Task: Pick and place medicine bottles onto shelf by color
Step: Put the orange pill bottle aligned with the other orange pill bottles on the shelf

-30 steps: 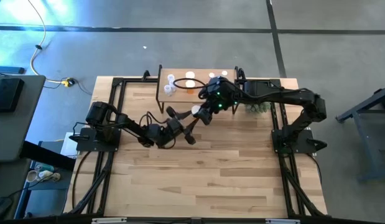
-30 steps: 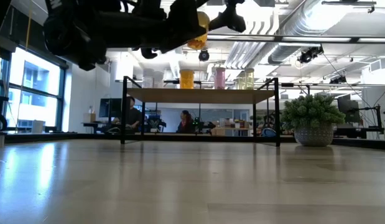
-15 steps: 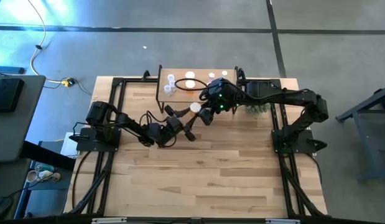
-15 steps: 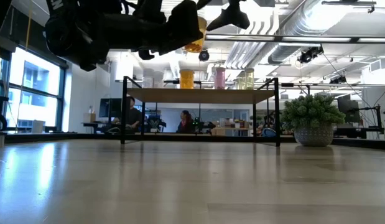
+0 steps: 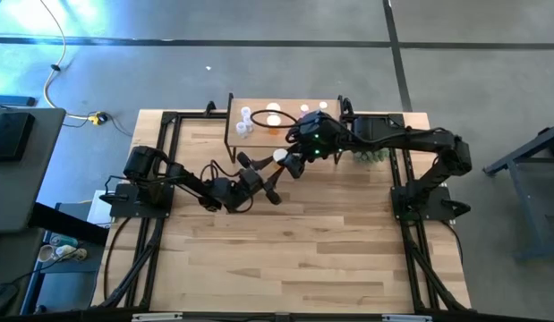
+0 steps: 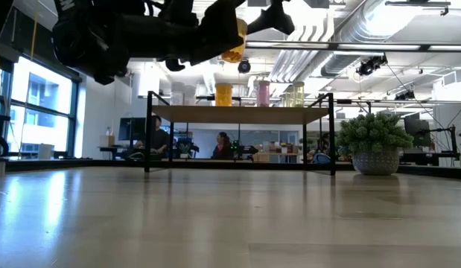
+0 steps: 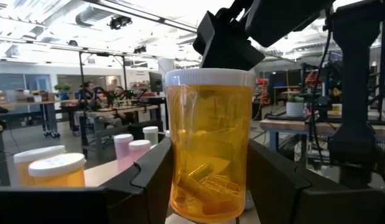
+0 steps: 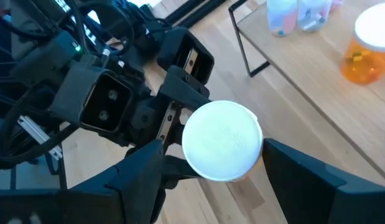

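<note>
My left gripper (image 5: pixel 269 179) is shut on an orange medicine bottle (image 7: pixel 208 143) with a white cap (image 8: pixel 221 140), held high over the table just in front of the shelf (image 5: pixel 285 125). My right gripper (image 8: pixel 221 186) is open above it, one finger on either side of the cap. On the shelf stand clear bottles (image 5: pixel 244 122), two orange ones (image 5: pixel 274 112), two pink ones (image 5: pixel 305 110) and pale ones (image 5: pixel 322 105). My left gripper pinches the lower body of the orange bottle (image 7: pixel 178 163) between its two fingers, one on each side. The fingers come roughly level from the table's left. The bottle stands upright, cap up, lifted clear of the table. My right gripper: I cannot tell whether its fingers touch the cap.
A green spiky plant (image 6: pixel 375 141) in a pot stands at the shelf's right end. The shelf's black legs (image 6: pixel 333 134) rise from the tabletop. The wide wooden tabletop (image 5: pixel 294 250) lies toward the near edge. People sit in the room beyond (image 6: pixel 157 138).
My right gripper has edged a little toward the table's left, closer over the bottle's cap. The bottle stays upright in my left gripper.
</note>
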Controlling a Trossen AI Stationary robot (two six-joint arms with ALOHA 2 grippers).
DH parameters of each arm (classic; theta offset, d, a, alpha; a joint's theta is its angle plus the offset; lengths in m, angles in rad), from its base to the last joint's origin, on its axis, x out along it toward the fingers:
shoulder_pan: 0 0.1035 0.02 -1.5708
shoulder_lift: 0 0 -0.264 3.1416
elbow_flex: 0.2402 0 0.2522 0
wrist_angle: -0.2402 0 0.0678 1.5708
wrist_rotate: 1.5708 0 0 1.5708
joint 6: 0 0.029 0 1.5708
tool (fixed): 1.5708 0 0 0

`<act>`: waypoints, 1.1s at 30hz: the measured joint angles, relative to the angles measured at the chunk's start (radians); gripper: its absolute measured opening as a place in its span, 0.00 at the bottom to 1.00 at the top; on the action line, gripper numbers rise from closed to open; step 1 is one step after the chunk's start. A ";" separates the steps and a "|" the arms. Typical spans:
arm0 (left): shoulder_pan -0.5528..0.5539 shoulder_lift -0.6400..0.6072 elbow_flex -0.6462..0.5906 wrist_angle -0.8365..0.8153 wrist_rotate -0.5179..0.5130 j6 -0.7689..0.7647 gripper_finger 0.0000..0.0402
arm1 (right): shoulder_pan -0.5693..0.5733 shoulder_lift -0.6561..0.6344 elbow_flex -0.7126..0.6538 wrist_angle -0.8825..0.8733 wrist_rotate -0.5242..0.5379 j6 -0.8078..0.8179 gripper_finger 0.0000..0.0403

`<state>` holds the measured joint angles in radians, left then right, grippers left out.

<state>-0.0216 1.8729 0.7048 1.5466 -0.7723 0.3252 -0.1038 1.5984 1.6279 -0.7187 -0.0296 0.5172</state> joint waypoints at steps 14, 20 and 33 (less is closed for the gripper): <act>-0.002 0.001 -0.002 -0.029 -0.003 -0.018 0.41 | 0.018 0.033 0.000 0.004 -0.034 0.000 0.65; -0.002 0.001 -0.001 -0.036 -0.027 -0.017 0.41 | 0.019 0.033 0.000 0.009 -0.045 -0.001 0.65; 0.000 0.000 0.001 -0.069 -0.096 -0.050 0.41 | -0.004 0.031 0.000 -0.001 -0.035 -0.027 0.65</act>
<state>-0.0216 1.8732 0.7058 1.4773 -0.8680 0.2749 -0.1077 1.6293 1.6279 -0.7195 -0.0644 0.4898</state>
